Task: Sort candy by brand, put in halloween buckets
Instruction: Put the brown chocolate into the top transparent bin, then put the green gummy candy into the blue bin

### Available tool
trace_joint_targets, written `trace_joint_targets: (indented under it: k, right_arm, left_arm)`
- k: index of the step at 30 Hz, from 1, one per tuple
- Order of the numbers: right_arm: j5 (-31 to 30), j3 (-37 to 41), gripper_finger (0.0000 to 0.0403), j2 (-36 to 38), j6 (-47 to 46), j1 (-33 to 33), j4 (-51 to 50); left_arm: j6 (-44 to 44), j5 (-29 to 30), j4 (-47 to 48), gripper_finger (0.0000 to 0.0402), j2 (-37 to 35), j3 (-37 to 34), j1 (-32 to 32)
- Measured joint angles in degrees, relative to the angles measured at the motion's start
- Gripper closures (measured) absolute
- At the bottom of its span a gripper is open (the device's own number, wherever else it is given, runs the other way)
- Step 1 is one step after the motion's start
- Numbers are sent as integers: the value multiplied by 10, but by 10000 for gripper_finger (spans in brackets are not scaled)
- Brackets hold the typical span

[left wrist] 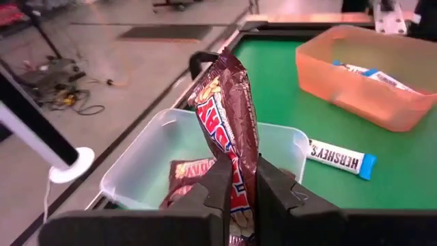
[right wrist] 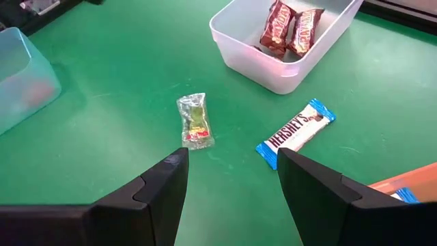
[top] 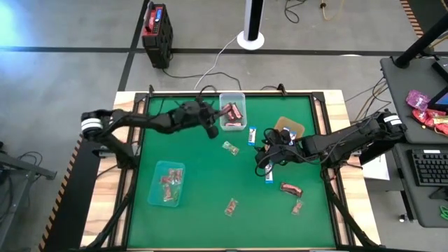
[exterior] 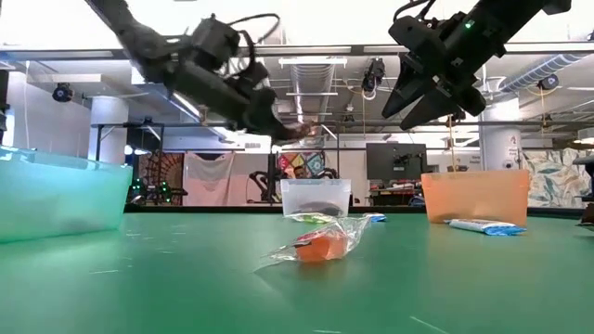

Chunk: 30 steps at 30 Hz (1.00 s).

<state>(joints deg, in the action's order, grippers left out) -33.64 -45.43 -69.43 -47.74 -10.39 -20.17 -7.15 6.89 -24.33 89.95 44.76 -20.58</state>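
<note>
1. Left gripper [left wrist: 239, 195] was over the clear tub [left wrist: 147, 160] at the far edge of the green surface [top: 203, 175], fingers clamped on a dark red/brown wrapped bar [left wrist: 229, 116], bar standing upright out of the grip.
2. Clear tub already held matching brown bars [right wrist: 290, 27]. Teal tub [top: 166, 183] near the left front held clear-pinkish pieces; orange-brown tray [left wrist: 362, 72] held blue-and-white pieces.
3. Right gripper [right wrist: 232, 181] hovered above the middle of the surface, fingers apart, nothing held. Below it: a Hershey's bar [right wrist: 297, 131] and a clear-wrapped red/green candy [right wrist: 194, 121], both just beside the clear tub.
4. Loose pieces also lay toward the front right [top: 291, 189] and front centre [top: 231, 206].
5. Handling judgement: all pieces look light. Bars are fairly stiff with slick foil; pinch across the middle of the short width. The clear-wrapped candy is soft and crinkly, ends flimsy; grip the body, not the flat wrapper ends.
</note>
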Motion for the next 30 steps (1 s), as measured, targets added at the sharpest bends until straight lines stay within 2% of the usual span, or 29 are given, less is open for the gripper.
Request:
trace_joint_targets:
  k: [2,5,8,14,19,23,26,30]
  right_arm:
    - [-8,0,186,0,2,0,0]
    - [-9,0,186,0,2,0,0]
    - [-9,0,186,0,2,-1,-1]
    - [-9,0,186,0,2,-4,-1]
    - [-9,1,186,0,4,-4,-3]
    - [-9,1,186,0,4,-5,-1]
    - [-8,1,186,0,4,-5,4]
    - [-9,1,186,0,5,-5,33]
  left_arm:
    - [-20,-18,34,379,31,43,-8]
    - [-42,-17,112,376,78,111,-23]
    - [-39,-9,152,363,119,166,-38]
    - [-39,-10,181,314,150,191,-45]
    - [-39,-9,178,257,146,190,-45]
    - [-46,-18,209,221,124,189,-39]
    - [-48,-34,252,208,83,181,-18]
    - [-38,-34,262,208,1,128,31]
